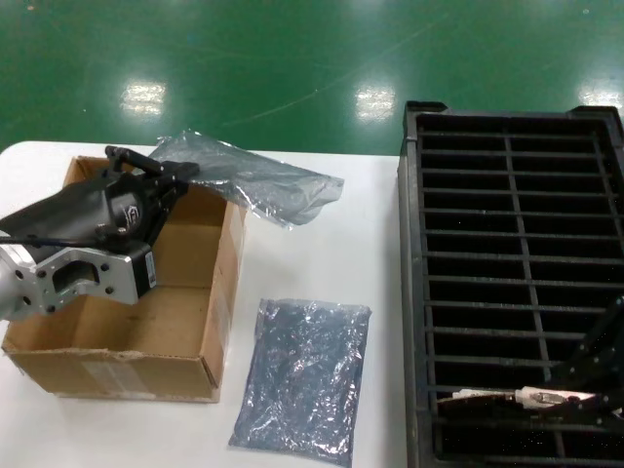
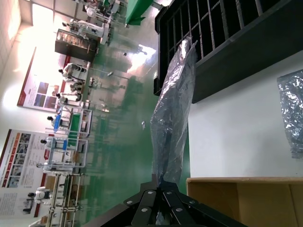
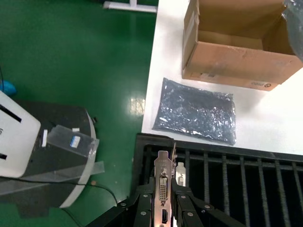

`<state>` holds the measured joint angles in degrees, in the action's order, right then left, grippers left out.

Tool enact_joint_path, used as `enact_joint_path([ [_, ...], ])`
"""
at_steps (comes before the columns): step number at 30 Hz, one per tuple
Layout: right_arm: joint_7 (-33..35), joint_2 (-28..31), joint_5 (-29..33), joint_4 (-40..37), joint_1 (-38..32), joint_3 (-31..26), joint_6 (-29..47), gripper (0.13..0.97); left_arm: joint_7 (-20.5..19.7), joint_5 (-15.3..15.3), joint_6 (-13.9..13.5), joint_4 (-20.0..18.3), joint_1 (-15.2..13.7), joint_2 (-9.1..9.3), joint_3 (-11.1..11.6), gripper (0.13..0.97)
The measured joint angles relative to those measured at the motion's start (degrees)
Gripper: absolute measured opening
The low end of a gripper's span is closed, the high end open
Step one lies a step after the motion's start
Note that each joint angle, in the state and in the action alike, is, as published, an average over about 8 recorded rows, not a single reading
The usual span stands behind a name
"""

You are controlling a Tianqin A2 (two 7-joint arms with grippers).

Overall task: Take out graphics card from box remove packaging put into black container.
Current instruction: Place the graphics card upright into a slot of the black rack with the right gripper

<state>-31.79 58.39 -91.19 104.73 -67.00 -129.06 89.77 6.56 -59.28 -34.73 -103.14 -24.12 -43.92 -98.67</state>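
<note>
The left gripper [image 1: 185, 174] fingers clamp an antistatic bag [image 1: 255, 180] above the cardboard box [image 1: 185, 322]. The right gripper [image 3: 163, 198] fingers pinch the graphics card [image 3: 163, 184] bracket, seemingly seated in the black container [image 1: 507, 234]. Another bag [image 1: 304, 375] lies on the counter [image 1: 331, 253].

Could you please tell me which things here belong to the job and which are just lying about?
Job: graphics card in right gripper; held bag in left gripper; box; black container; flat bag on the table.
Lying about: nothing else on the table.
</note>
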Motion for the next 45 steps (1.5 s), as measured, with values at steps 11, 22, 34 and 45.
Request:
enact_joint_path([
  [11,1.25,-3.47,1.86,-3.37,-9.98,-9.38,0.17,0.186,0.0,0.0,0.0,0.0,0.0,0.0,0.0,0.138],
  [22,1.33,-2.79,-3.46,-3.85,-16.55,-15.1,0.18,0.186,0.0,0.0,0.0,0.0,0.0,0.0,0.0,0.138],
  [34,5.01,-8.58,4.63,-10.72,-17.08,-17.64,0.17,0.186,0.0,0.0,0.0,0.0,0.0,0.0,0.0,0.138],
  [45,8.58,-12.37,9.45,-16.24,-17.81,-22.17,0.18,0.186,0.0,0.0,0.0,0.0,0.0,0.0,0.0,0.138],
])
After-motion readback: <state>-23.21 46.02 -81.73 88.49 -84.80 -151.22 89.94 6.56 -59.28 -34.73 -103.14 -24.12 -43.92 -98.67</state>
